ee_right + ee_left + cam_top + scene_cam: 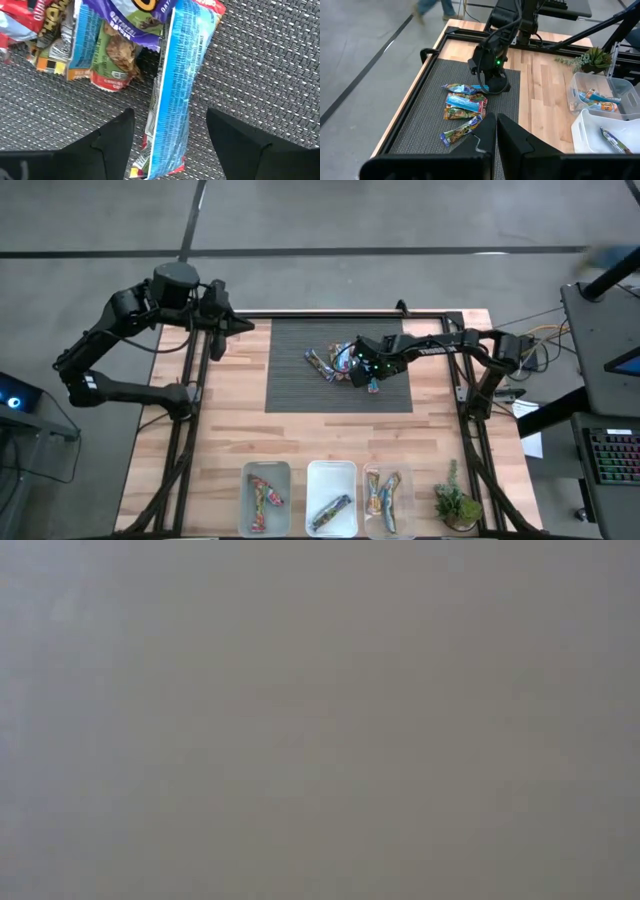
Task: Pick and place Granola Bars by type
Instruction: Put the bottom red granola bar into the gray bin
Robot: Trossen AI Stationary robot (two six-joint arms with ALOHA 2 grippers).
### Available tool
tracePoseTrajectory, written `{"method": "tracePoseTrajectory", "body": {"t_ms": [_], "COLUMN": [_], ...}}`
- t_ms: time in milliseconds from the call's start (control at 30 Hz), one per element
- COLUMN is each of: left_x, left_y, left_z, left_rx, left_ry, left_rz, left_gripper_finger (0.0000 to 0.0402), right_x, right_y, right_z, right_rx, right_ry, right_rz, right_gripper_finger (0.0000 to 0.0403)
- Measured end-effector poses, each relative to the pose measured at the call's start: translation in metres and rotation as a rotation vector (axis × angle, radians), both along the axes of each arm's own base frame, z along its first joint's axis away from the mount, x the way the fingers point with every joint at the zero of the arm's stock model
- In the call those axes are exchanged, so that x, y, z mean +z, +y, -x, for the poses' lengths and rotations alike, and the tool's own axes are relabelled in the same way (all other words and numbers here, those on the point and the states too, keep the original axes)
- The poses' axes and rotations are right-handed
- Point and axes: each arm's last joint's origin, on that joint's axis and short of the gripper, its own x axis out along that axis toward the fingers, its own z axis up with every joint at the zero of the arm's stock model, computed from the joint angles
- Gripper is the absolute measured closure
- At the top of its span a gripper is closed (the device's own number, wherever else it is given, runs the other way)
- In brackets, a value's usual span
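right gripper (170,137) (jaws apart) astride a blue granola bar (175,100)

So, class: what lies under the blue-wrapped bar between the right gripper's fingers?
Beneath the blue-wrapped bar the grey ribbed mat shows, plus another wrapper's edge poking out. The open right gripper straddles it. Whatever lies directly beneath stays covered.

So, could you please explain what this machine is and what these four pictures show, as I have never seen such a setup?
It is a two-armed robot at a wooden table, sorting granola bars. One picture looks down from above; the table-level one shows only grey; two come from wrist cameras. The right gripper hangs open astride a blue bar in the pile on the dark mat, holding nothing. The left gripper, shut, waits at the table's edge. Three bins at the near edge hold sorted bars, beside a small plant.
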Motion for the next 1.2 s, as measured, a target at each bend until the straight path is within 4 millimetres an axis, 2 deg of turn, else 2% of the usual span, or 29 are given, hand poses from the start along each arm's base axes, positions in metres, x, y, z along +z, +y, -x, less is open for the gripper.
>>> {"method": "tracePoseTrajectory", "body": {"t_ms": [433,767,1200], "left_x": [0.000,0.000,0.000], "left_y": [0.000,0.000,0.000], "left_z": [0.000,0.000,0.000], "left_rx": [0.002,0.006,0.006], "left_ry": [-0.001,-0.002,-0.005], "left_rz": [0.004,0.011,0.008], "left_gripper_finger": [0.0402,0.0402,0.0402], "right_x": [-0.011,-0.009,-0.010], "right_y": [-0.002,-0.004,-0.003], "right_z": [-0.008,-0.013,-0.012], "right_rx": [0.005,0.010,0.008], "right_ry": [0.022,0.009,0.024], "right_rz": [-0.008,-0.003,-0.006], "right_gripper_finger": [0.0170,0.0172,0.0227]}}
